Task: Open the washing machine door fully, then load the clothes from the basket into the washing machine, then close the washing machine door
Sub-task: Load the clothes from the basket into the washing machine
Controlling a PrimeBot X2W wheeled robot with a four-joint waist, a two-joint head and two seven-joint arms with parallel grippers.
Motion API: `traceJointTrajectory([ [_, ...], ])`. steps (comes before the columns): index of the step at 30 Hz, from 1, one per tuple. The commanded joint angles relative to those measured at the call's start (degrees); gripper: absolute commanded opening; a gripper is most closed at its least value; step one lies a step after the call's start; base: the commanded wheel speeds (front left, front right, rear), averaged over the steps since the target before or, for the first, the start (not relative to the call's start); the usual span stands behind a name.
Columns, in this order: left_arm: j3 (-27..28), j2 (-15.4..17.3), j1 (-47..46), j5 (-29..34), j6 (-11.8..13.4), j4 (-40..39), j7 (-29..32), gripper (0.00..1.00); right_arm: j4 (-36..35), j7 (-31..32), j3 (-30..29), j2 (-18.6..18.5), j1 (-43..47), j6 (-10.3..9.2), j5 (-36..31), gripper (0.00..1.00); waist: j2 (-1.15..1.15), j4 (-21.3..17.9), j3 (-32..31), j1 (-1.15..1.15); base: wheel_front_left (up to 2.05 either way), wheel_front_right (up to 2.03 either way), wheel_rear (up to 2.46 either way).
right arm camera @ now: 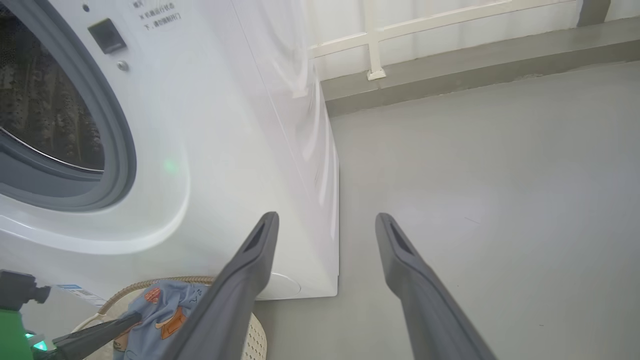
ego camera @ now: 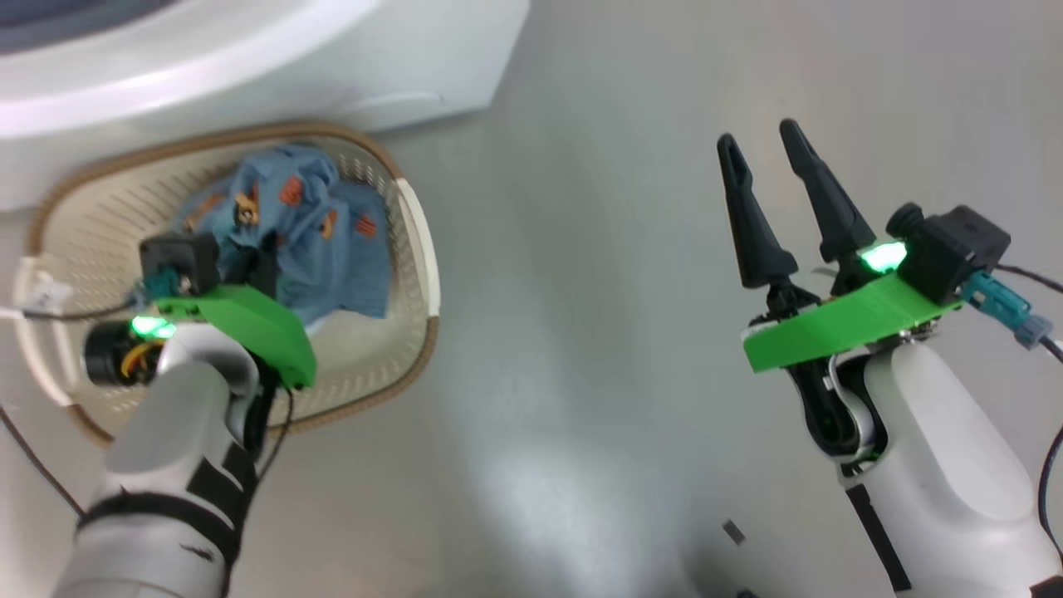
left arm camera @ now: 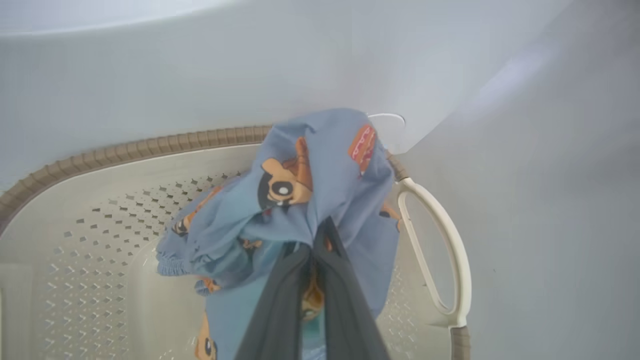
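Observation:
The cream basket (ego camera: pixel 375 397) stands on the floor against the front of the white washing machine (ego camera: pixel 249 58). Light blue clothes (ego camera: pixel 332 241) with orange figures are bunched inside it. My left gripper (ego camera: pixel 257 249) reaches down into the basket. In the left wrist view it (left arm camera: pixel 320 225) is shut on a fold of the blue clothes (left arm camera: pixel 320 170), pulled up above the basket (left arm camera: pixel 150 145). My right gripper (ego camera: pixel 757 134) hangs open over bare floor to the right. In the right wrist view the machine's mouth, its grey ring (right arm camera: pixel 115 135) and steel drum (right arm camera: pixel 45 100) stand uncovered. The washing machine door is out of view.
Grey floor (ego camera: pixel 581 332) spreads to the right of the basket and the machine. A low ledge with a white railing (right arm camera: pixel 370 40) runs behind the machine's right side. A small dark scrap (ego camera: pixel 732 531) lies on the floor near my right arm.

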Motion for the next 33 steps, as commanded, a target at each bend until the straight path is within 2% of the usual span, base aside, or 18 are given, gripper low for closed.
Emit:
traceJointTrajectory([
  [1,1.7,1.1,2.8,-0.9,-0.2,-2.6,-0.7,0.00,-0.8,-0.5,0.6,-0.5,2.9,0.25,0.1,1.00,0.00,2.7,-4.8,0.00,0.00,0.00,0.00],
  [14,9.2,0.0,16.6,0.7,1.1,-25.0,-0.8,0.00,0.9,-0.5,0.8,-2.5,5.7,0.25,0.7,1.00,0.00,7.1,-13.9,0.00,0.00,0.00,0.00],
  [33,16.6,-3.1,30.1,2.2,1.5,-47.1,-0.8,0.00,2.0,-0.5,1.0,-4.6,9.6,0.25,1.5,1.00,0.00,11.8,-22.4,0.00,0.00,0.00,0.00],
])
